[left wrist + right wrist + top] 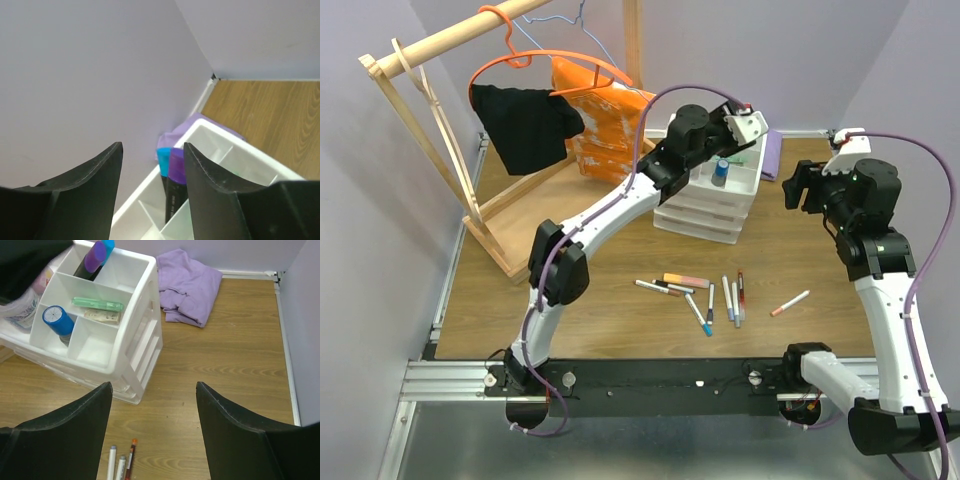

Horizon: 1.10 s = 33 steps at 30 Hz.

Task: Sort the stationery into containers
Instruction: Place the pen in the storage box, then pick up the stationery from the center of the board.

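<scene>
While the left arm stretches long across the table (620, 325), elbow low, forearm sloping up and right, its wrist sits over the back of the white organiser (705, 212). The left gripper (152, 150) hangs just above the tray (220, 150), fingers parted approx. halfway, nothing btwn them. Right below the gap a purple highlighter (176, 167) and a blue highlighter (163, 157) stand side by side in the back corner compartment, leaning on its wall.

The right arm rises from its base, bends at the elbow and turns its wrist left twd the organiser, held up off the table. The right gripper (154, 387) is spread wide and empty.

Other compartments: a blue-capped bottle (57, 320) upright in one, a green highlighter (97, 303) lying flat in the next. A bunch of pens (705, 295) lies loose on the table in front of the organiser, w/ an orange-capped pen (790, 303) off to the right. A purple cloth (187, 282) lies crumpled behind the organiser.
</scene>
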{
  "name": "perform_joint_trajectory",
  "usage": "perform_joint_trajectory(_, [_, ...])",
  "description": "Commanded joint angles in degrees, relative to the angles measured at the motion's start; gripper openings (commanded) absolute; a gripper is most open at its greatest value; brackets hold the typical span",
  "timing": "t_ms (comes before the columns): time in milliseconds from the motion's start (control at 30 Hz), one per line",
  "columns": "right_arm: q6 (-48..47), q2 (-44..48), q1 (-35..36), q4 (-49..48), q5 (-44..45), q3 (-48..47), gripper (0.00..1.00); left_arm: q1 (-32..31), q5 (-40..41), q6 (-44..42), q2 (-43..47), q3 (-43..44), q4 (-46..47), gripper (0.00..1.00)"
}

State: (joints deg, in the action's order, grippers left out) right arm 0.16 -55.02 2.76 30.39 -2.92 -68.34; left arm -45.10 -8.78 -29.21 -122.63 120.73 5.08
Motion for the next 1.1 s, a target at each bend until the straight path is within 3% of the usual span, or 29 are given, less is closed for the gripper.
perform_joint_trajectory(0, [1.51,1.76,-1.18,-1.21,-1.39,0.66,0.75,-3.32,6.13,-1.98,10.38,-0.05,3.1,0.62])
perform_joint_trajectory(133, [1.07,3.34,-1.45,-0.6,-1.21,1.36,0.75,-4.82,7.64,-1.91,19.95,-6.1,-2.85,0.64])
perform_joint_trajectory(233, [0.54,5.1,-1.62,-0.07,-1.3,2.68,0.75,-4.82,3.96,-0.85,30.84,-19.35,-8.91,0.64])
perform_joint_trajectory(367, [0.36,7.21,-1.71,1.07,-3.14,4.7,0.75,-4.73,-13.22,-6.28,45.86,-41.3,-21.66,0.63])
perform_joint_trajectory(533, [-1.39,9.14,-1.71,2.57,-7.36,6.55,0.75,-4.73,-22.42,-15.05,50.82,-53.83,-38.18,0.56])
perform_joint_trajectory(733, [-4.89,9.32,-1.97,4.67,-10.95,5.94,0.71,-6.58,-17.69,-15.18,47.05,-61.57,-36.55,0.5])
perform_joint_trajectory(867, [-15.79,6.61,-1.97,14.49,-29.53,2.61,0.7,-5.97,-15.14,-5.01,48.52,-64.91,-31.28,0.5])
perform_joint_trajectory(967, [-24.22,-0.24,-1.89,26.54,-38.36,-1.36,0.65,-2.63,-13.64,1.15,53.08,-66.84,-28.91,0.53])
perform_joint_trajectory(1067, [-31.44,-3.5,1.7,29.38,-35.43,-0.57,0.61,0.7,-13.63,7.41,57.04,-67.38,-29.68,0.56])
